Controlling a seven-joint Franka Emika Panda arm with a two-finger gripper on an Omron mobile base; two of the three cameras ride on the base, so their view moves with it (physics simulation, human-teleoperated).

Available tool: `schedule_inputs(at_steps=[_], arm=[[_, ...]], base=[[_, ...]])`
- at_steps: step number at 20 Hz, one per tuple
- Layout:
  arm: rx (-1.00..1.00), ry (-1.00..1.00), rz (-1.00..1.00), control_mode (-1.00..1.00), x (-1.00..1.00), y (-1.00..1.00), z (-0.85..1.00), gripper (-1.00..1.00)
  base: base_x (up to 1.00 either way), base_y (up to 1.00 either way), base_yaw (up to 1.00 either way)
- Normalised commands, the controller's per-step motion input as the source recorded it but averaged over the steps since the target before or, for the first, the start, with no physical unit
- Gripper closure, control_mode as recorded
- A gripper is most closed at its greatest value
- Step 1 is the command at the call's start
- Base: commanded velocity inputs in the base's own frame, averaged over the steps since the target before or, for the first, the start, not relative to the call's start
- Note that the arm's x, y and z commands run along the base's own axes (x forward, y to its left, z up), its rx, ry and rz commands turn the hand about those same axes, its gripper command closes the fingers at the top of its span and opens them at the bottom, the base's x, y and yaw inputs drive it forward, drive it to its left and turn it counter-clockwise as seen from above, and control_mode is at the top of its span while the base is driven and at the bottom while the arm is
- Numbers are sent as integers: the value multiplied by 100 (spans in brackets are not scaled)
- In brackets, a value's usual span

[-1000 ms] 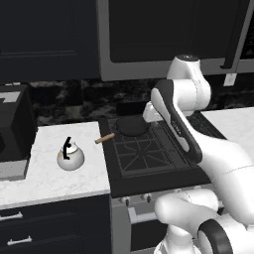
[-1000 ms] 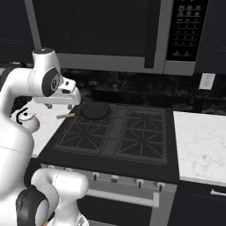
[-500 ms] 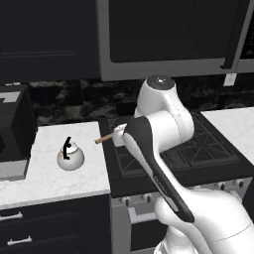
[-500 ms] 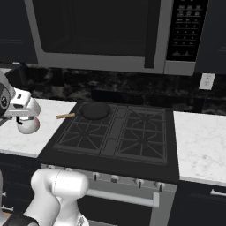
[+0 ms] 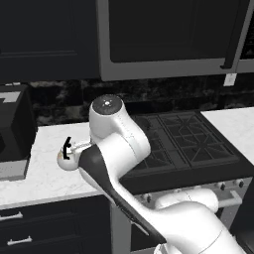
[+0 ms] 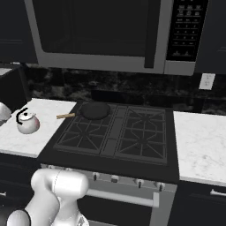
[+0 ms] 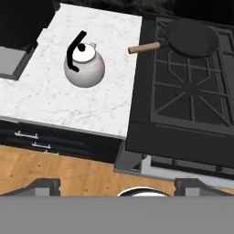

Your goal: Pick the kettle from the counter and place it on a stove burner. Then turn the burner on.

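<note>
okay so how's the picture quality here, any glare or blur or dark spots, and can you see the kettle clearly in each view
Left base view: the arm covers only the kettle's right edge; upper cabinets are very dark. Right base view: evenly lit, kettle small but clear on the counter, no glare. Hand view: sharp, kettle plain with a soft shadow; pan merges with the black cooktop.

Even, diffuse rendered light is falling across the kitchen, with no single source showing. The counter [image 7: 91, 105] is glowing bright white, while the upper cabinets [image 5: 49, 34] and the cooktop [image 6: 119, 132] are sinking into near-black with little detail. The kettle [image 7: 84, 67] is casting almost no shadow on the stone. Soft highlights are sitting on the arm [image 5: 114, 149]. All three views are looking slightly soft and low in resolution, with no edge distortion or glare.
</note>
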Motion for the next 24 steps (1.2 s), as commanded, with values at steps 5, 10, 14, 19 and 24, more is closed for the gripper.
schedule_inputs(at_steps=[5, 10, 14, 19, 24], arm=[[0, 0, 0, -100, 96, 53, -18, -100], [2, 3, 0, -100, 98, 25, -38, -100], [12, 1, 2, -100, 13, 0, -22, -100], [4, 5, 0, -100, 50, 19, -29, -100], [0, 5, 0, -100, 46, 11, -14, -100]], base=[[0, 0, 0], [0, 0, 0], [0, 0, 0], [0, 0, 0], [0, 0, 0]])
